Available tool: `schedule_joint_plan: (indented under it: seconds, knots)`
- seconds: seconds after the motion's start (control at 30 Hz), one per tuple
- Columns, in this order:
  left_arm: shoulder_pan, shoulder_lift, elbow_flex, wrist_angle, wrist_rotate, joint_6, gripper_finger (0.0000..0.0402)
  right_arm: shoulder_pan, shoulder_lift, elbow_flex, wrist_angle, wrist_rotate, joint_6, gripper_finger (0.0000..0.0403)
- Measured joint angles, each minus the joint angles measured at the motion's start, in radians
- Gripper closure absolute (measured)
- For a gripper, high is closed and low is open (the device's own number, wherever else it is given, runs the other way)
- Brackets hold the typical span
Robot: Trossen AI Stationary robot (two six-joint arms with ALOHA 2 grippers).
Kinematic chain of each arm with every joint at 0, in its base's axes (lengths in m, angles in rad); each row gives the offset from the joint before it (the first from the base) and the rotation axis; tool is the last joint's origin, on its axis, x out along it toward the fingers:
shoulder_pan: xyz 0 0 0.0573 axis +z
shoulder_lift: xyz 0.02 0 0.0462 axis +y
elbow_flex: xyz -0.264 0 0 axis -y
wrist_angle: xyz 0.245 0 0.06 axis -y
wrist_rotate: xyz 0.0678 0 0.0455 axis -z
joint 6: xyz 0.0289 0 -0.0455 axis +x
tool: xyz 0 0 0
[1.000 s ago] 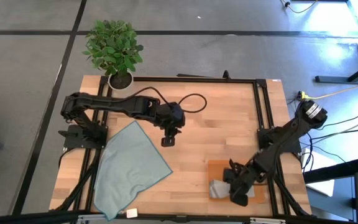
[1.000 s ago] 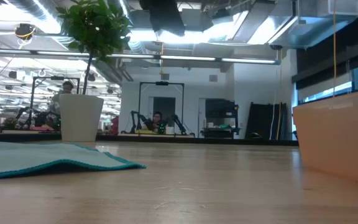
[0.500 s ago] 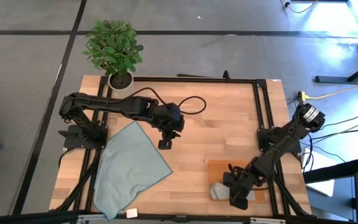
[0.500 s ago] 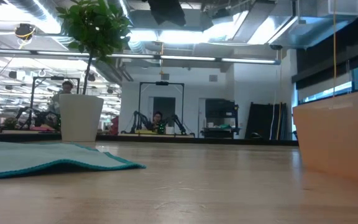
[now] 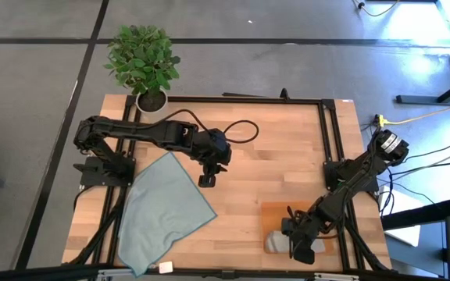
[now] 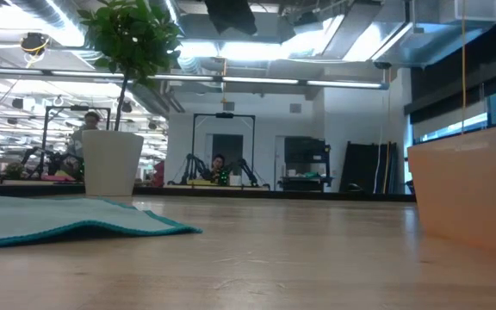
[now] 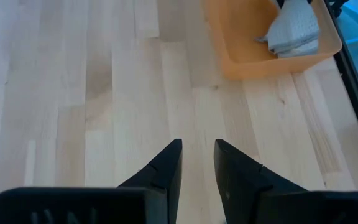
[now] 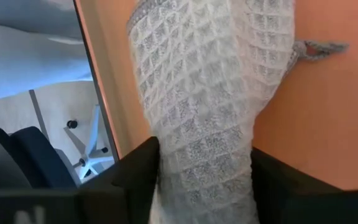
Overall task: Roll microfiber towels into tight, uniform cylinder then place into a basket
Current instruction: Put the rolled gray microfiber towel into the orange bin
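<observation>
The right hand (image 5: 301,248) has just loosened around the rolled grey towel (image 5: 276,241) in the basket (image 5: 328,243), so the first placement looks done, while the left hand (image 7: 197,163) hovers narrowly open.

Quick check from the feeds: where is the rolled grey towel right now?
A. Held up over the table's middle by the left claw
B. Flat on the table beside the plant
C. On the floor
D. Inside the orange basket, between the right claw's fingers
D: the rolled grey towel lies in the orange basket, with the right claw straddling it; the left claw is empty over mid-table.
</observation>
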Motion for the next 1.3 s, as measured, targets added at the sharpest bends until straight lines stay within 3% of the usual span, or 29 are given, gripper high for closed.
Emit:
schedule_joint_plan:
  seconds: [0.2,0.43,0.7,0.97,1.3]
  knots:
    - [0.0,0.0,0.0,0.0,0.0,0.0,0.0317,-0.003,0.0,0.0,0.005,-0.034,0.003,0.0161]
    - [0.001,0.0,0.0,0.0,0.0,0.0,0.0317,-0.042,0.0,0.01,0.003,-0.19,0.027,0.0151]
    - [0.001,0.0,-0.001,-0.001,0.0,0.0,0.0317,-0.075,-0.013,0.037,-0.043,-0.169,0.006,0.0151]
    - [0.001,0.0,-0.001,-0.009,0.0,0.0,0.0317,-0.079,-0.108,0.039,-0.101,-0.165,0.083,0.0151]
    - [-0.006,-0.053,-0.001,-0.147,0.0,-0.094,0.0317,-0.113,-0.305,0.039,-0.201,0.109,0.114,0.0151]
